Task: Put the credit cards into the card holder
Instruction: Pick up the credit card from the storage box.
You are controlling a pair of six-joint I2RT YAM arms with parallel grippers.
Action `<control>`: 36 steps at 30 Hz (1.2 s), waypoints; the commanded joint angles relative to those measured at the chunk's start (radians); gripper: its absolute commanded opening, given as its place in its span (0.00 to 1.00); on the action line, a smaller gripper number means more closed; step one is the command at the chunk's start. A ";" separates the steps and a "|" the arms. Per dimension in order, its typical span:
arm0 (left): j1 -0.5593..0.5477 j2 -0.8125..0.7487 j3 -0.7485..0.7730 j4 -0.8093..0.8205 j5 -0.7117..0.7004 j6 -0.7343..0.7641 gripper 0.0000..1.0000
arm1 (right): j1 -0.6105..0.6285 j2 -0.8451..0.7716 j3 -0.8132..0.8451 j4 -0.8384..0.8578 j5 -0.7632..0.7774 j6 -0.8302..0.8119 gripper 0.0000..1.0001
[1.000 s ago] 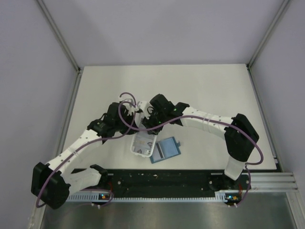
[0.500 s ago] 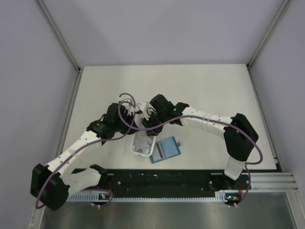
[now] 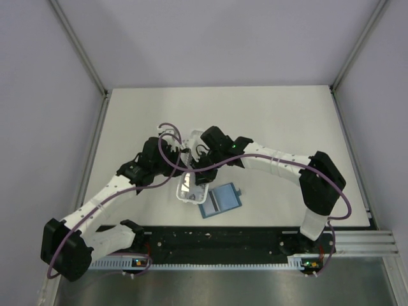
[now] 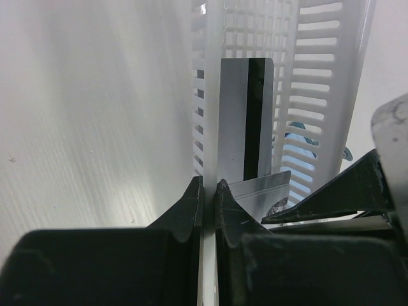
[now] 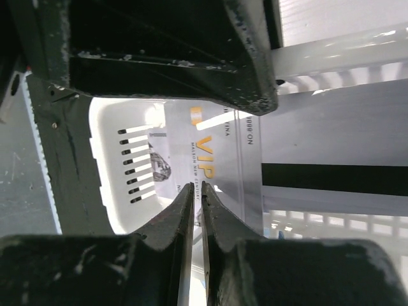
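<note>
— Where were the credit cards (image 4: 248, 121)?
— In the white tray (image 4: 325, 95). The left tool (image 4: 208, 191) clamped its wall; the right tool (image 5: 197, 191) was shut above the VIP card (image 5: 210, 146) inside.
— The card holder (image 3: 221, 201)?
— On the desk (image 3: 287, 121), just beside the tray.

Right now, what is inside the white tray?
The white tray holds a black-striped card and a VIP card. The left end effector and right end effector hide part, perhaps more cards.
</note>
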 commanded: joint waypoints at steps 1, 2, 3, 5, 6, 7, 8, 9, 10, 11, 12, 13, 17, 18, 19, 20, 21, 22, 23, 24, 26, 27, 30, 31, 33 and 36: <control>-0.012 -0.034 -0.008 0.132 -0.003 -0.009 0.00 | 0.000 -0.005 0.012 -0.007 -0.057 0.018 0.11; -0.012 -0.039 -0.014 0.137 -0.003 -0.007 0.00 | 0.002 -0.015 0.010 -0.001 -0.049 0.024 0.15; -0.012 -0.040 -0.017 0.141 -0.003 -0.006 0.00 | 0.002 -0.025 0.007 0.009 -0.031 0.030 0.19; -0.011 -0.036 -0.015 0.143 -0.002 0.000 0.00 | 0.002 -0.048 0.007 0.021 0.021 0.042 0.27; -0.012 -0.028 -0.009 0.137 0.007 0.005 0.00 | 0.002 -0.058 0.009 0.027 0.053 0.047 0.32; -0.011 -0.022 -0.003 0.129 0.013 0.008 0.00 | 0.000 -0.061 0.013 0.029 0.099 0.050 0.36; -0.012 -0.014 0.005 0.119 0.020 0.010 0.00 | 0.000 -0.062 0.021 0.029 0.143 0.050 0.38; -0.011 -0.010 0.008 0.114 0.024 0.011 0.00 | 0.000 -0.064 0.027 0.029 0.182 0.049 0.41; -0.011 -0.010 0.008 0.112 0.026 0.014 0.00 | 0.002 -0.059 0.033 0.027 0.235 0.049 0.43; -0.011 -0.011 0.008 0.111 0.026 0.017 0.00 | 0.002 -0.056 0.041 0.026 0.283 0.049 0.45; -0.012 -0.013 0.009 0.109 0.029 0.019 0.00 | 0.000 -0.050 0.047 0.024 0.315 0.047 0.47; -0.012 -0.014 0.011 0.106 0.030 0.022 0.00 | 0.000 -0.044 0.055 0.021 0.340 0.040 0.48; -0.012 -0.019 0.017 0.100 0.046 0.024 0.00 | 0.000 0.011 0.096 -0.022 0.375 0.018 0.48; -0.011 -0.022 0.017 0.106 0.056 0.023 0.00 | 0.000 0.025 0.102 -0.030 0.377 0.015 0.48; -0.012 -0.028 0.015 0.117 0.069 0.023 0.00 | 0.003 0.034 0.107 -0.031 0.376 0.015 0.48; -0.011 -0.033 0.011 0.128 0.081 0.023 0.00 | 0.004 0.040 0.105 -0.033 0.365 0.013 0.48; -0.012 -0.037 0.008 0.140 0.090 0.022 0.00 | 0.002 0.048 0.104 -0.033 0.350 0.012 0.48; -0.012 -0.040 0.003 0.149 0.099 0.019 0.00 | 0.002 0.057 0.101 -0.034 0.337 0.010 0.48; -0.012 -0.043 0.000 0.155 0.101 0.016 0.00 | 0.002 0.064 0.101 -0.040 0.317 0.009 0.49; -0.011 -0.045 -0.002 0.161 0.102 0.013 0.00 | 0.003 0.076 0.105 -0.051 0.302 0.004 0.49; -0.012 -0.049 -0.002 0.168 0.099 0.008 0.00 | 0.008 0.091 0.110 -0.072 0.281 -0.003 0.49; -0.012 -0.054 -0.003 0.171 0.098 0.007 0.00 | 0.010 0.100 0.110 -0.082 0.270 -0.008 0.49; -0.011 -0.059 -0.005 0.178 0.083 0.001 0.00 | 0.014 0.117 0.110 -0.108 0.213 -0.020 0.49; -0.011 -0.060 -0.005 0.181 0.075 -0.003 0.00 | 0.017 0.125 0.112 -0.115 0.198 -0.023 0.49; -0.011 -0.066 -0.005 0.192 0.067 -0.007 0.00 | 0.025 0.137 0.118 -0.132 0.178 -0.031 0.49; -0.012 -0.074 -0.005 0.206 0.053 -0.016 0.00 | 0.033 0.160 0.131 -0.158 0.149 -0.040 0.48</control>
